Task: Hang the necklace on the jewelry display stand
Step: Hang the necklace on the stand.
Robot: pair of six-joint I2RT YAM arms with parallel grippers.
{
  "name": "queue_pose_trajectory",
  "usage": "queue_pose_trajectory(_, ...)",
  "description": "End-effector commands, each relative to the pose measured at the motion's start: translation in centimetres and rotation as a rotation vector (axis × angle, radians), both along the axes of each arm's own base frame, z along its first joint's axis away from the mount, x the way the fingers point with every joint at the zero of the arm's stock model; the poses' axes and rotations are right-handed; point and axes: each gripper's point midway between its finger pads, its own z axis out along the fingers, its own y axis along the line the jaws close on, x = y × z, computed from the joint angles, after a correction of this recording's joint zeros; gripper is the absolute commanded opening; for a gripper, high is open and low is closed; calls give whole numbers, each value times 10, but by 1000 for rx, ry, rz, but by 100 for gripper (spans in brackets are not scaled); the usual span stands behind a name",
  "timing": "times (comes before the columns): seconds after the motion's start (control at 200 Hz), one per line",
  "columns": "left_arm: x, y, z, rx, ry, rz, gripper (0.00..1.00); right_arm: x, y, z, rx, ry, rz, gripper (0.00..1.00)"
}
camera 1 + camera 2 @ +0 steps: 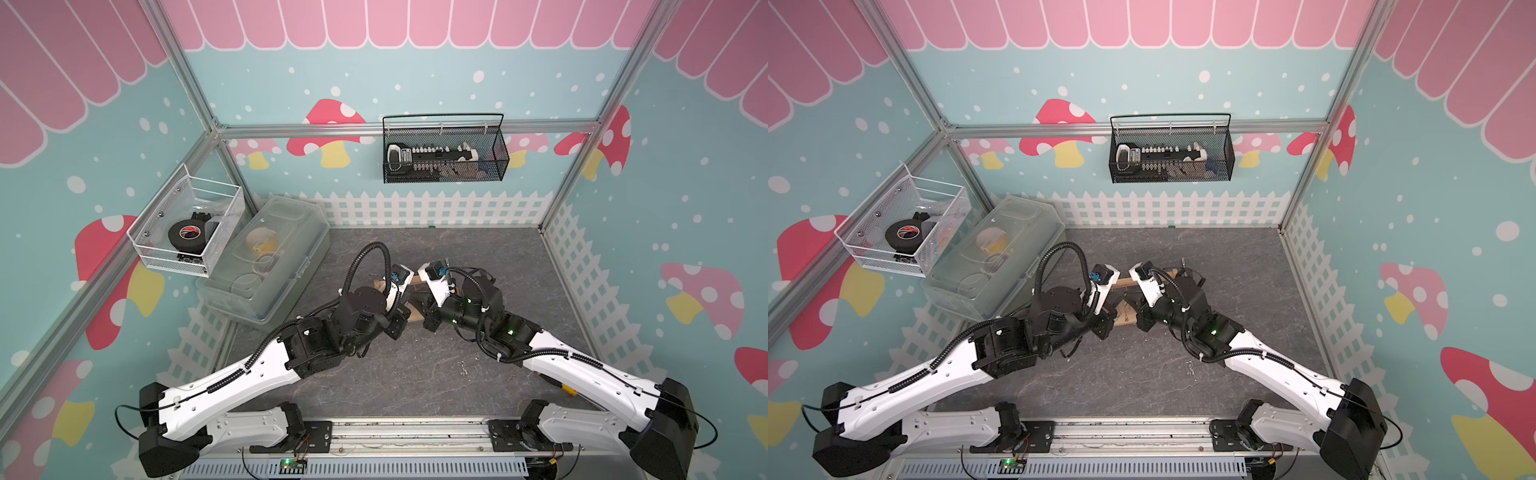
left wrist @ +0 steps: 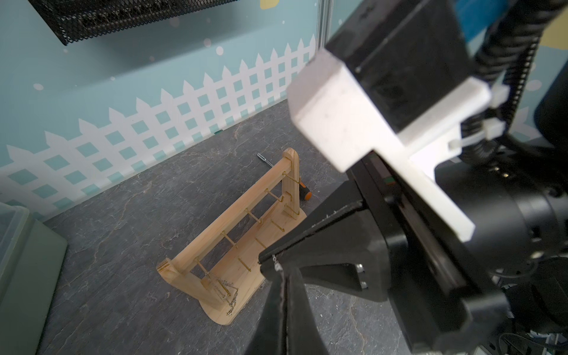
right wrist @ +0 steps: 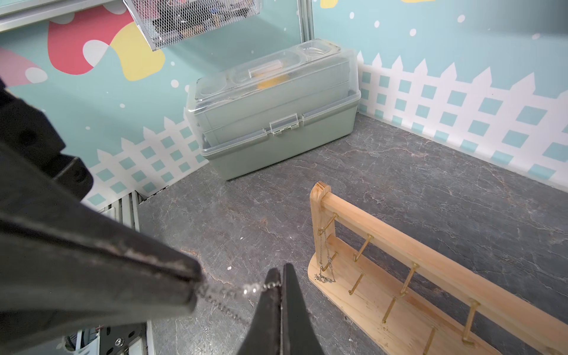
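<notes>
Both hands are meeting over the middle of the desk (image 3: 399, 172). The left hand (image 3: 196, 285) is pinching the necklace (image 3: 247, 290), jaws pressed together on the chain. The right hand (image 3: 281, 276) is pinching it the same way further along — a short stretch of fine silver chain is running between the two tips, with a loop sagging below. The necklace is held in the air between the two hands, clear of the jewelry display stand (image 3: 415, 250), not on any peg. The stand is standing upright on the desk. Another chain (image 3: 324, 279) is hanging from the end peg by the upright, its tail pooling on the base. A clear-lidded box (image 3: 276, 101) is sitting by the wall — well apart.
</notes>
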Motion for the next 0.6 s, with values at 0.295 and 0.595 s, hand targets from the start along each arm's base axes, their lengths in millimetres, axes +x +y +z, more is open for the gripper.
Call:
queue_pose_trajectory(0.295,5,9,-2,30,-11,47,0,0,-17,19,38,-54,-72,1)
queue_pose_trajectory(0.595,14,13,-17,95,-21,90,0,3,-20,10,-44,-44,-95,1)
